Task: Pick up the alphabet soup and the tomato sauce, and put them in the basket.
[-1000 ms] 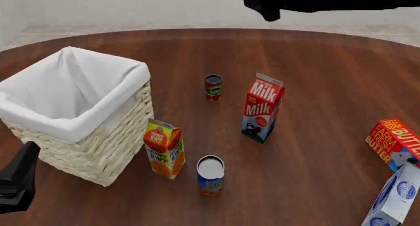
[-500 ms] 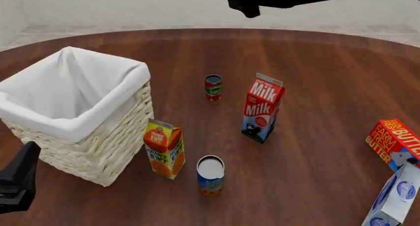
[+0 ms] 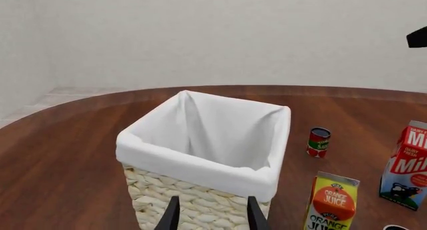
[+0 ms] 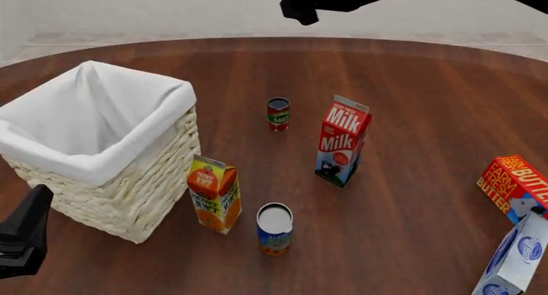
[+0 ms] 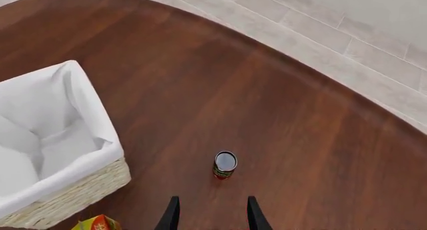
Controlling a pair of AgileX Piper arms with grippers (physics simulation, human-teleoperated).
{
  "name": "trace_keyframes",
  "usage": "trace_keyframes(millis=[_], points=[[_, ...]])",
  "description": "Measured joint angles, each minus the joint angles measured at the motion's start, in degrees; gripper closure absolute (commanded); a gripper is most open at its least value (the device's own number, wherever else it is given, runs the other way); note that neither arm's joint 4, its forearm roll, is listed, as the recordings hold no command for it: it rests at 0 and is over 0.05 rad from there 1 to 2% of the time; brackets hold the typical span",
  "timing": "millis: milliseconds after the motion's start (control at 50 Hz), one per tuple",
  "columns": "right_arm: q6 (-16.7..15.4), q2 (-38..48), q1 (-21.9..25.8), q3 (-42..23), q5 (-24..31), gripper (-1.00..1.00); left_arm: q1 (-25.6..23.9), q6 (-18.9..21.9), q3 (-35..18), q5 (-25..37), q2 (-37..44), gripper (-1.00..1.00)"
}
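Dark reddish wood surface [image 4: 428, 102], round-edged, is filling most of the front view, with a pale tiled floor and wall lying beyond its far edge.

The basket [image 4: 163, 173] is sitting at the left of the front view, its white cloth lining folded over the rim. Its interior is showing only white cloth in all three views; no item is lying inside it.

The tomato sauce [image 4: 278, 113] is standing upright near the centre of the front view, apart from the basket and just left of the milk carton [image 4: 342, 141]. The alphabet soup [image 4: 275, 229] is standing upright at the lower centre, just right of the orange juice carton [image 4: 214, 193], which is standing close against the basket's near corner. A butter box [image 4: 512, 186] and a white-and-blue carton [image 4: 514, 256] are lying at the lower right edge.

The right claw [image 5: 209, 212] is hanging high over the far side of the surface, its two fingertips parted and holding nothing; the tomato sauce is showing just ahead of them in the right wrist view. The left claw [image 3: 209, 212] is sitting low at the lower left of the front view, fingertips likewise parted and empty, pointing at the basket's wicker wall.
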Motion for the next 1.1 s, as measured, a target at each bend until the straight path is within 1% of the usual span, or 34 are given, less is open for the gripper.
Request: trace_keyframes(millis=[260,480,600,780,1100], points=[[0.4,5.7,0.0,-7.5,6.1,-1.0,0.0,0.0,0.0,0.0,-0.1,-1.0],[0.8,11.3,-0.5,-15.7,12.5,-1.0,0.0,0.0,0.0,0.1,-0.2,-1.0],[1.0,14.0,-0.2,-18.6,15.2,-1.0,0.0,0.0,-0.1,0.2,-0.3,-1.0],[0.8,17.3,0.0,-21.4,17.6,-1.0,0.0,-0.1,-0.1,0.2,-0.4,-1.0],[-0.3,22.7,-0.8,-25.7,19.3,-1.0,0.0,-0.2,-0.1,0.1,-0.2,-1.0]])
